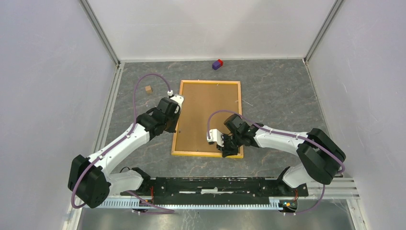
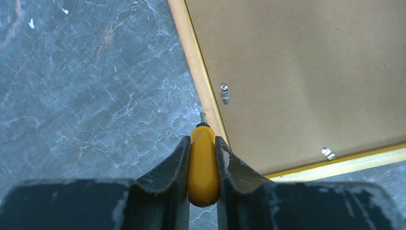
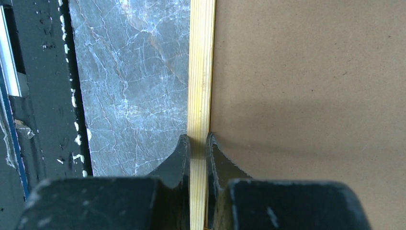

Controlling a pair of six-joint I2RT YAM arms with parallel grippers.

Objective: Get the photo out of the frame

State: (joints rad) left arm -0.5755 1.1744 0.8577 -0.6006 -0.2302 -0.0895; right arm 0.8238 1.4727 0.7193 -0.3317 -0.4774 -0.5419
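The frame (image 1: 207, 154) lies face down on the marble table, its brown backing board (image 1: 208, 115) up. The photo is hidden under that board. My left gripper (image 1: 175, 123) hangs over the frame's left edge (image 2: 198, 72), shut on a yellow-handled screwdriver (image 2: 203, 163) whose metal tip points down beside the wooden border. Two small metal clips (image 2: 224, 93) (image 2: 328, 153) show on the board. My right gripper (image 1: 230, 151) is at the near edge close to the right corner, its fingers (image 3: 181, 153) pressed on either side of the pale wooden border (image 3: 201, 72).
A purple and red block (image 1: 218, 63) sits by the back wall. A small wooden cube (image 1: 149, 89) lies left of the frame. White walls enclose three sides, and the black base rail (image 1: 215, 184) runs along the near edge.
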